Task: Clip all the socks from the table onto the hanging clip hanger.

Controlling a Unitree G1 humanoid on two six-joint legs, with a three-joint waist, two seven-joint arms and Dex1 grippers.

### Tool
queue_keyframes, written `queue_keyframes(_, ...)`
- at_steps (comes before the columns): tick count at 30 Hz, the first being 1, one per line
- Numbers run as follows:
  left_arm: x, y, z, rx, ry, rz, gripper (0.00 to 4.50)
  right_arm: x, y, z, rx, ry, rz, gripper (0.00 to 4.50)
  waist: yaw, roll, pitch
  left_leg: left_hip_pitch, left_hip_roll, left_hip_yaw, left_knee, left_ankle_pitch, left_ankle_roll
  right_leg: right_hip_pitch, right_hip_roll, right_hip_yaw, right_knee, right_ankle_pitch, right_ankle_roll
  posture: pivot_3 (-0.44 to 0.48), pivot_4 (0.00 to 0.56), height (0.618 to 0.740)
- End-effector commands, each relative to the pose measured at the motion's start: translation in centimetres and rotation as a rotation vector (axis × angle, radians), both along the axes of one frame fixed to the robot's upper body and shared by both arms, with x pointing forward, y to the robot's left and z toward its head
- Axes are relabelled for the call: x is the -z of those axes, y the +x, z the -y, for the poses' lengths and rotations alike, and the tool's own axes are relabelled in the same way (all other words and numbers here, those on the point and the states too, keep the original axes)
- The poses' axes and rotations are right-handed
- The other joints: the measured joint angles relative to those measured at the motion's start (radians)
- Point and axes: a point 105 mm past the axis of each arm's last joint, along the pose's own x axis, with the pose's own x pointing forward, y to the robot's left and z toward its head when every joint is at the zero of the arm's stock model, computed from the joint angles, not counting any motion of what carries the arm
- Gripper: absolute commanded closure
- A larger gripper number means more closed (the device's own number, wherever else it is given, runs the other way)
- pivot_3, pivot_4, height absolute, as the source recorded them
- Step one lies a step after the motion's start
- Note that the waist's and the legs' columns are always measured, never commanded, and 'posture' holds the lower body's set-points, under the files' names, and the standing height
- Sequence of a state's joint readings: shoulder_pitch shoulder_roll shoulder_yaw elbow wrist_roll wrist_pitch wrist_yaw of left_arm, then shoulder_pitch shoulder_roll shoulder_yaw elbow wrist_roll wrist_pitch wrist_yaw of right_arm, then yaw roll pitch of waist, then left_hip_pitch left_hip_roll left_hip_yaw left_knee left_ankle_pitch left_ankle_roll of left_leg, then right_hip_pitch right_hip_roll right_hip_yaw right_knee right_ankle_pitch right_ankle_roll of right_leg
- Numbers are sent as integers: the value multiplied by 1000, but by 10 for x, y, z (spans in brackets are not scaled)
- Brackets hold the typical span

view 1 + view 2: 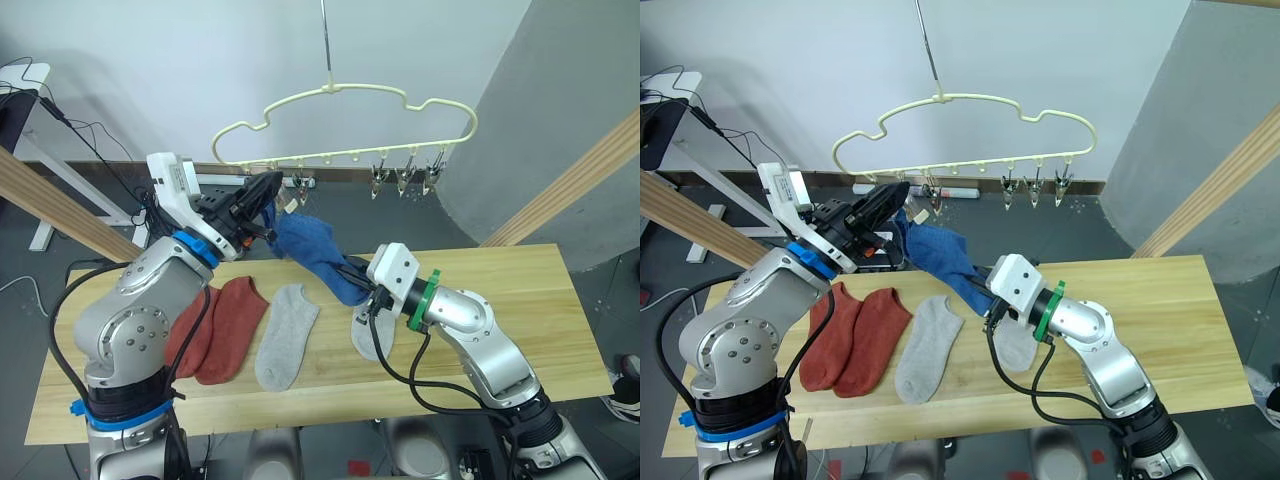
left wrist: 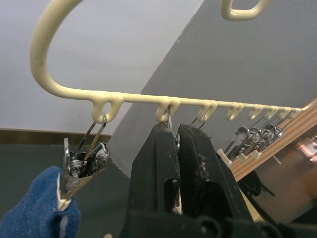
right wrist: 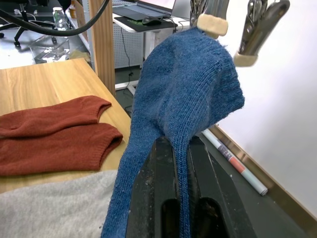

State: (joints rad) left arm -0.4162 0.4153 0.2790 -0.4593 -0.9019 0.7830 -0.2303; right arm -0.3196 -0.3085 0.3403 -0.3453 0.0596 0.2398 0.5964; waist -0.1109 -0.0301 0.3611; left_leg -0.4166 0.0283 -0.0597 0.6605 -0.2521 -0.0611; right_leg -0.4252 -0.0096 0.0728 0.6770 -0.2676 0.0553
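while your right fingers (image 3: pixel 181 148) pinch the blue sock (image 3: pixel 183 94), keep the left fingers (image 2: pixel 176 136) clenched on the second clip (image 2: pixel 170 119) and feed the hem between them.

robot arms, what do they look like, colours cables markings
Both arms have rounded silver-grey metal shells with black cables looping alongside. The left arm carries blue rings and a white wrist block; the right arm has a green ring behind its white wrist block. Each ends in two black fingers.
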Motion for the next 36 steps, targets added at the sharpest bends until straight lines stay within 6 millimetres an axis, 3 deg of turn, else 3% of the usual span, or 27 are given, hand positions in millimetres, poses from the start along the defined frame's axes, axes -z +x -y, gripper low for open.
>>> queue_keyframes(1, -11, -11, 6, 35, 4, 63, 4500, -11, -4, -6, -28, 24, 49, 4443, 0, 0, 0, 0, 0, 0, 0, 0, 0, 0, 0, 0, 0, 0, 0, -193, 374, 737)
queue_keyframes(12, -11, -12, 2, 36, -17, 64, 4500, -16, -1, -11, -28, 47, 59, 4443, 0, 0, 0, 0, 0, 0, 0, 0, 0, 0, 0, 0, 0, 0, 0, -191, 372, 737)
queue_keyframes(13, -10, -12, 2, 36, -14, 63, 3828, -16, -1, -11, -26, 49, 58, 4500, 0, 0, 0, 0, 0, 0, 0, 0, 0, 0, 0, 0, 0, 0, 0, -191, 372, 737)
queue_keyframes(19, -7, -15, 3, 49, -2, 51, 2038, -14, -1, -14, -40, 46, 40, 4500, 0, 0, 0, 0, 0, 0, 0, 0, 0, 0, 0, 0, 0, 0, 0, -188, 368, 737)
queue_keyframes(22, -4, -15, 1, 41, 19, 47, 1987, -10, -1, -14, -44, 30, 26, 3710, 0, 0, 0, 0, 0, 0, 0, 0, 0, 0, 0, 0, 0, 0, 0, -185, 366, 737)
queue_keyframes(27, 2, -16, -1, 16, 62, 53, 1987, -2, -1, -13, -40, -28, 19, 1987, 0, 0, 0, 0, 0, 0, 0, 0, 0, 0, 0, 0, 0, 0, 0, -185, 367, 737)
queue_keyframes(36, 11, -21, -4, -133, 245, 218, 1987, -2, -16, 39, -19, -99, -46, 1987, 6, 1, 0, 0, -1, 1, -1, 0, 0, 0, -1, 0, -2, 0, 0, -190, 368, 737)
